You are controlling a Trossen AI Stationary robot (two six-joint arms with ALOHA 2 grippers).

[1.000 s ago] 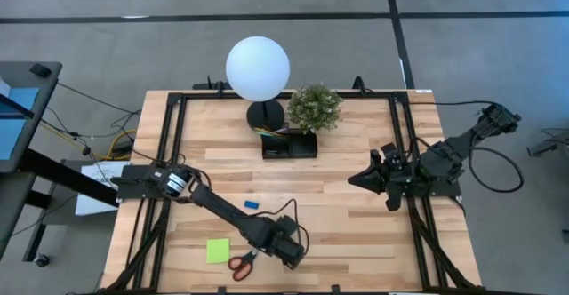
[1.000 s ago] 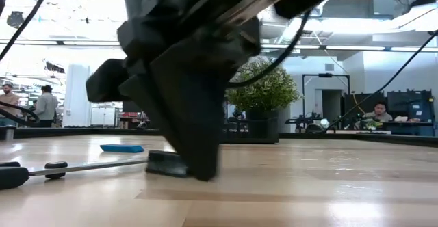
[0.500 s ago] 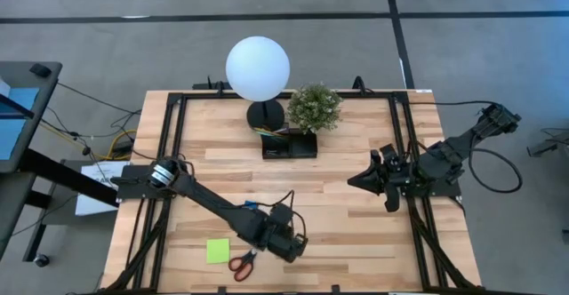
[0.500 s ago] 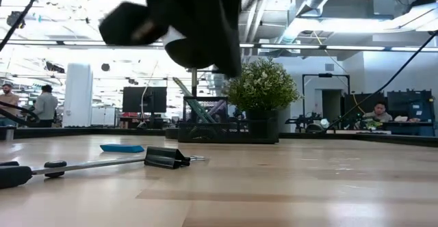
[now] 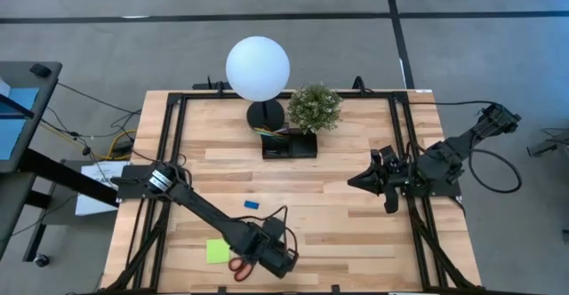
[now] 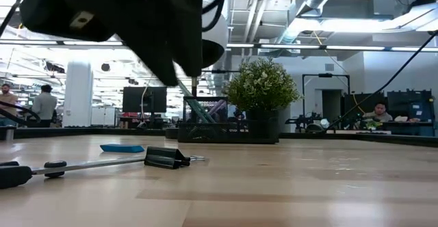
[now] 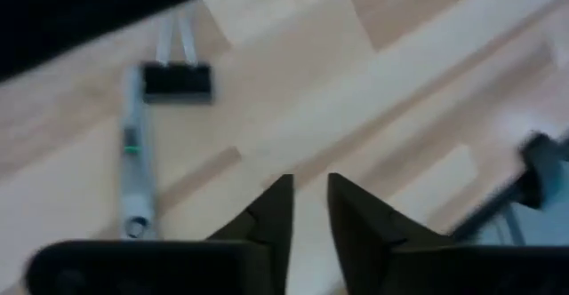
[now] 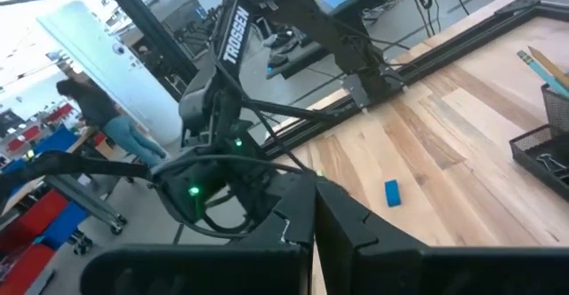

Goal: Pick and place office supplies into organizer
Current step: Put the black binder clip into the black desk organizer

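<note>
My left gripper (image 5: 274, 258) hangs above the table near its near edge, its fingers (image 7: 284, 208) a little apart, open, with nothing between them. Below it a black binder clip (image 7: 177, 80) lies flat on the wood at the tips of the red-handled scissors (image 5: 240, 262). A lime-green sticky pad (image 5: 217, 251) and a small blue eraser (image 5: 252, 203) lie nearby. The black organizer (image 5: 289, 144) stands at the far middle, pens sticking up in it. My right gripper (image 5: 353, 181) waits shut, raised at the table's right.
A lamp with a white globe (image 5: 258, 67) and a potted plant (image 5: 315, 106) stand right behind the organizer. Black frame rails (image 5: 174, 144) run along the table's left, right and far sides. Bare wood lies between the eraser and the right arm.
My left gripper has risen from the table, where its fingers stood down beside the binder clip, and has drifted toward the near left, rolling a little. The binder clip has stayed lying on the wood by the scissors.
</note>
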